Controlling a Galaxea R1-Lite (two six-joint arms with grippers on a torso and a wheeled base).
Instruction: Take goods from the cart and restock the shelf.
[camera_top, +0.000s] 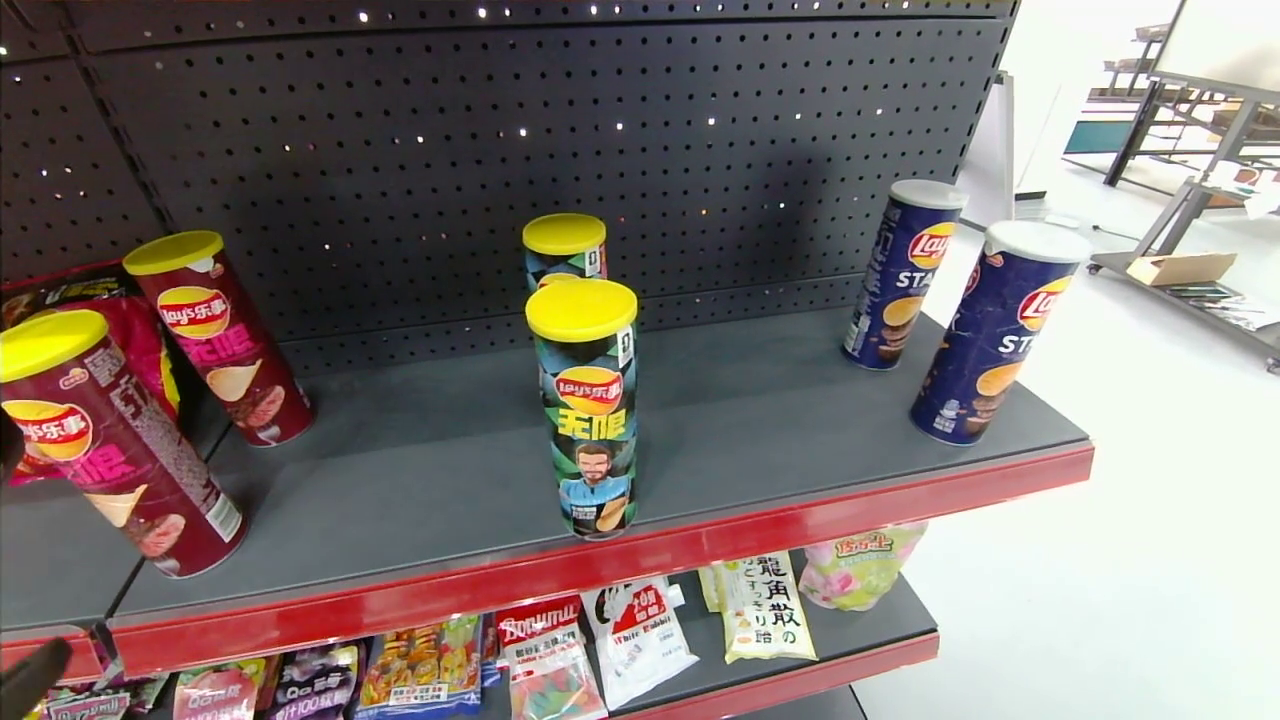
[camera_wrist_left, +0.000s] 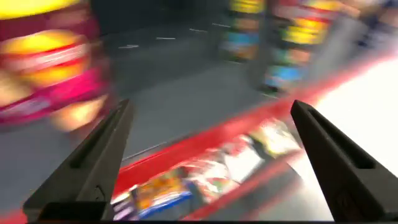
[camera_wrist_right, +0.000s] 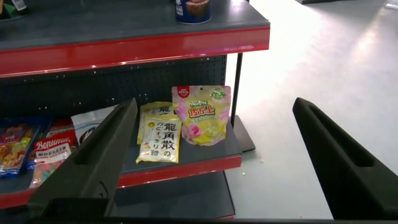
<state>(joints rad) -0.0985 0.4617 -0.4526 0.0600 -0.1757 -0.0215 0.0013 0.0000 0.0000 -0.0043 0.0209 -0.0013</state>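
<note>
Left gripper (camera_wrist_left: 211, 106): fingers apart; we see the grey, red-edged shelf (camera_wrist_left: 180, 99) between them.
Right gripper (camera_wrist_right: 216, 102): fingers apart; a pastel pouch (camera_wrist_right: 201, 115) between them, white floor (camera_wrist_right: 323, 56) beside it.

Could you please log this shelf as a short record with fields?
Shelf: dark grey metal shelf with red front edge
Left: two maroon cylindrical chip cans, yellow lids
Centre: two green chip cans, yellow lids, one behind the other
Right: two dark blue chip cans, pale lids
Lower shelf: snack bags
Grippers: left gripper open, empty; right gripper open, empty
</note>
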